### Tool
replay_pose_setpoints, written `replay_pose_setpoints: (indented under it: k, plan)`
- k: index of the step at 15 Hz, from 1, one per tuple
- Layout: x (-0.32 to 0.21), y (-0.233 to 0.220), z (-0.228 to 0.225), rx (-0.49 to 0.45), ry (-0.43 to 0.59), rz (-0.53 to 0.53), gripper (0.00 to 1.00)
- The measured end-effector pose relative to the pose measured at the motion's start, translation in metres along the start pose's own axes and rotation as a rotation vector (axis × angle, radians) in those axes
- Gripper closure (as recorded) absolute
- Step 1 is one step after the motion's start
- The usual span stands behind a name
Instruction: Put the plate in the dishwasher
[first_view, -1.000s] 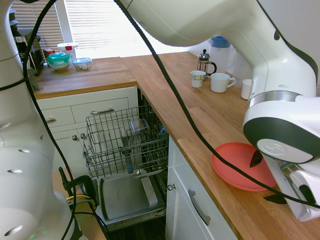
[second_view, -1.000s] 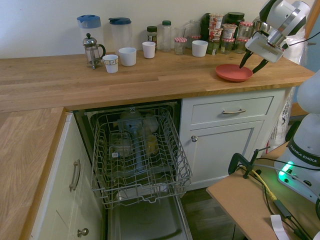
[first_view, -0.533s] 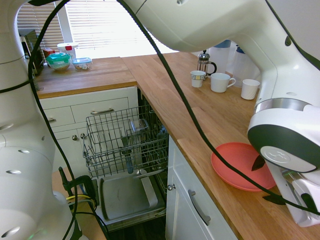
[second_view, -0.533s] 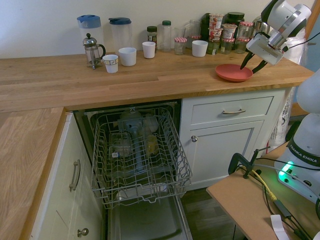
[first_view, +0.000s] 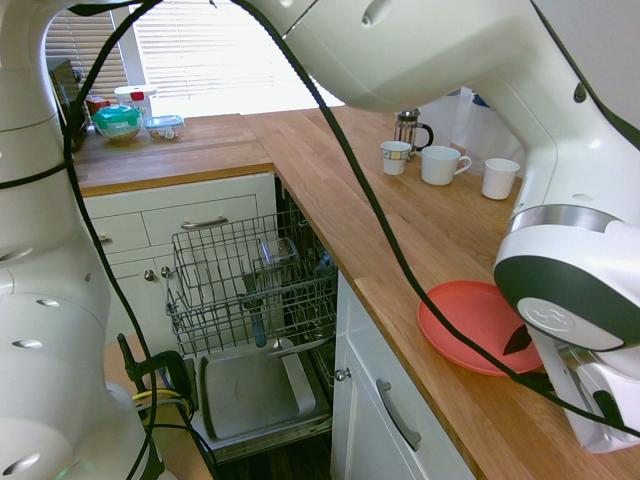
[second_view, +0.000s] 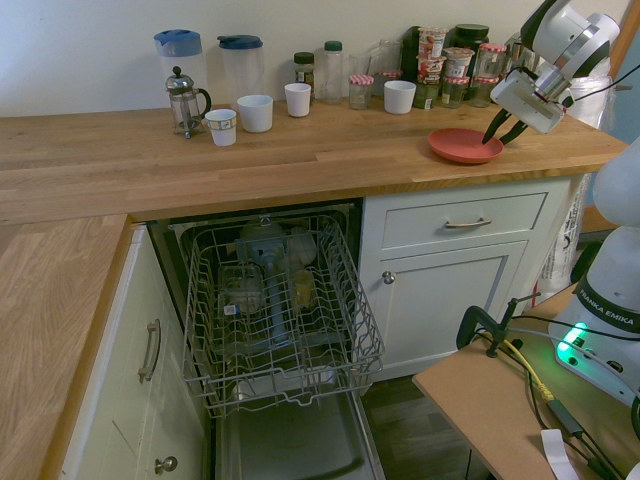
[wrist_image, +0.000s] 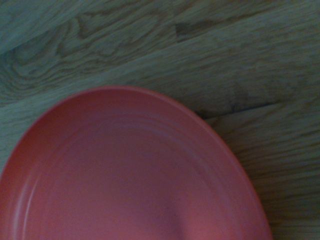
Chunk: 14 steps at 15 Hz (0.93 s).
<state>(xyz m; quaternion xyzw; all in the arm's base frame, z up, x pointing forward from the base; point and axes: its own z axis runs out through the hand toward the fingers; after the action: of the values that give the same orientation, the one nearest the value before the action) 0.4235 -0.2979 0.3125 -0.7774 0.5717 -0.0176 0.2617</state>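
Left to right in the second exterior view, the dishwasher stands open below the tabletop, its wire rack pulled out. Further right, the coral-red plate lies flat on the tabletop, hollow side up; being round, it points no particular way. The end effector is closing, its fingers apart across the plate's right-hand rim.

1. Worktop between plate and white mugs: passable.
2. Jars stand behind the plate, not obstructing.
3. Wire rack (extended) blocks descent to the door panel.
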Motion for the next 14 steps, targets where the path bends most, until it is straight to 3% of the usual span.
replay_pose_setpoints:
  k: [8,14]
  plan:
    - [-0.005,-0.007,-0.009,0.008,0.014,-0.045,1.00]
    - [-0.066,-0.053,-0.091,-0.003,0.131,-0.136,1.00]
